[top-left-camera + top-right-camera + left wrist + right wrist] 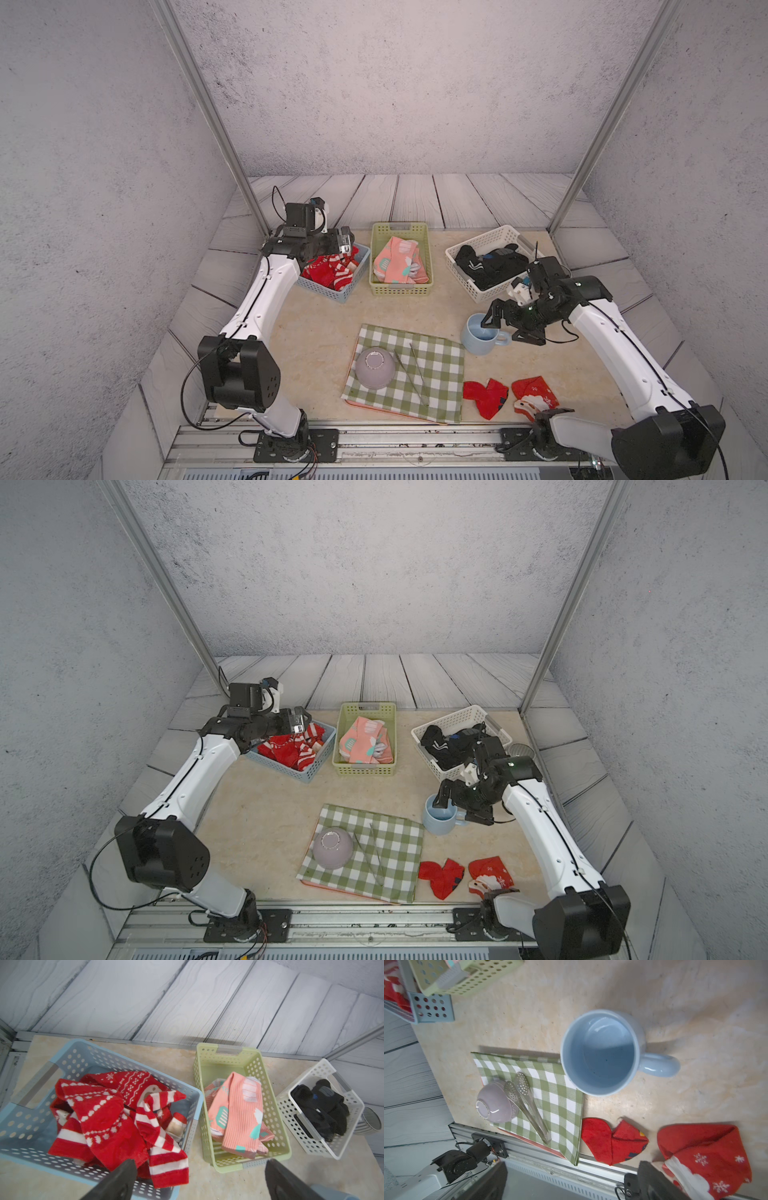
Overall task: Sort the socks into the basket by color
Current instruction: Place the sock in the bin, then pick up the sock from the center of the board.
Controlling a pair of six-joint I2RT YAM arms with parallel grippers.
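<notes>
While L end effector [199, 1165] gapes over basket [25, 1126], 2 socks [488, 397] lie loose.

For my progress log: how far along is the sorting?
Done: red socks in blue basket, pink socks in green basket, black socks in white basket. In hand: nothing; left tool and right tool open. Left: one red sock and one snowflake sock on the table.

Both top views overlook the whole table [316, 332]; wrist cameras closely face baskets [224, 1059], mug [600, 1053].
</notes>
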